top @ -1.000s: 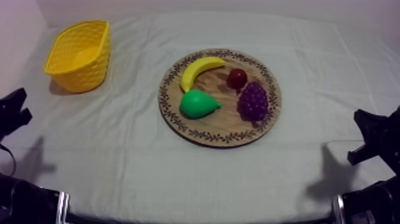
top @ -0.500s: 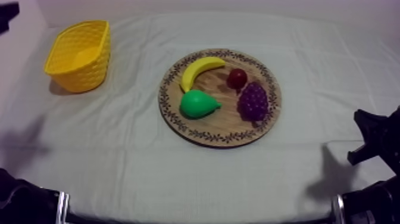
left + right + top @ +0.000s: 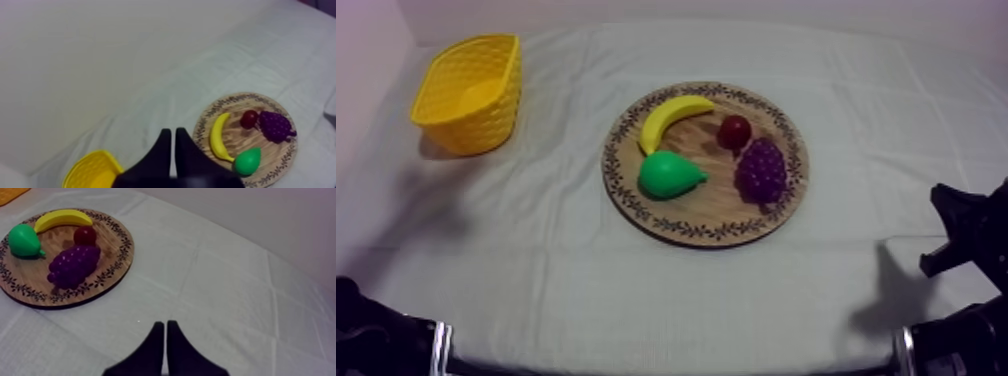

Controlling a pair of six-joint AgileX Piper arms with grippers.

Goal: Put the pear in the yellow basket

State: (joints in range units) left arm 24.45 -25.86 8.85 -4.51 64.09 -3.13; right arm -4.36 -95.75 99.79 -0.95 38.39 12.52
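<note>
- Green pear [image 3: 668,175] lies on the wooden board [image 3: 686,228] mid-surface, by its left rim, uncovered and open to a grasp.
- Yellow basket [image 3: 471,95] sits at the surface's far left corner, mouth up.
- Left fingers [image 3: 162,147] pressed together, empty, high above; right fingers [image 3: 157,340] likewise together, near the right edge.

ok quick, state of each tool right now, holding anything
left tool: closed, holding nothing
right tool: closed, holding nothing
</note>
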